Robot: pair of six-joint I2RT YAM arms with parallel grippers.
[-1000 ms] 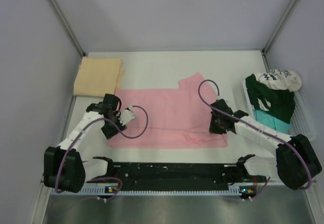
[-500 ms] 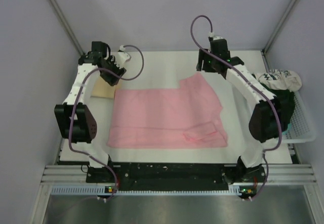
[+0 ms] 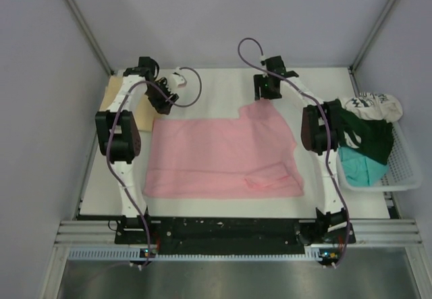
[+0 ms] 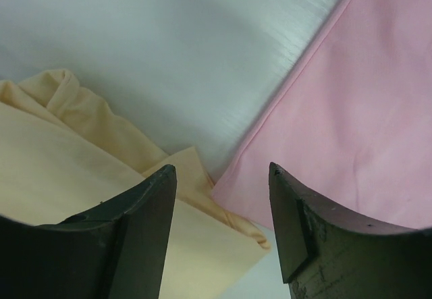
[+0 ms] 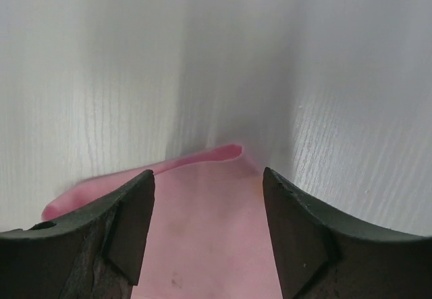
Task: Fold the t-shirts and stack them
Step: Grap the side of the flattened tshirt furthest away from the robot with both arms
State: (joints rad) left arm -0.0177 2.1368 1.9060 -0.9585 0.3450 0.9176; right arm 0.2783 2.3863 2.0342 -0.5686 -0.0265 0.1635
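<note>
Gaping, left gripper [image 4: 221,171] and right gripper [image 5: 208,173] hover, seemingly above the pink t-shirt [image 3: 216,157]

The left arm [image 3: 126,177] and the right arm [image 3: 329,177] are built of slim white links with bulky black joints. A purple cable [image 3: 191,87] runs along each (bowing out in a loop near the wrist). The left claw [image 4: 223,177] and the right claw [image 5: 208,177] have matte black, wedge-shaped fingers.

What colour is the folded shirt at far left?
The folded cloth t-shirt is tan-beige; left wrist view best.
</note>
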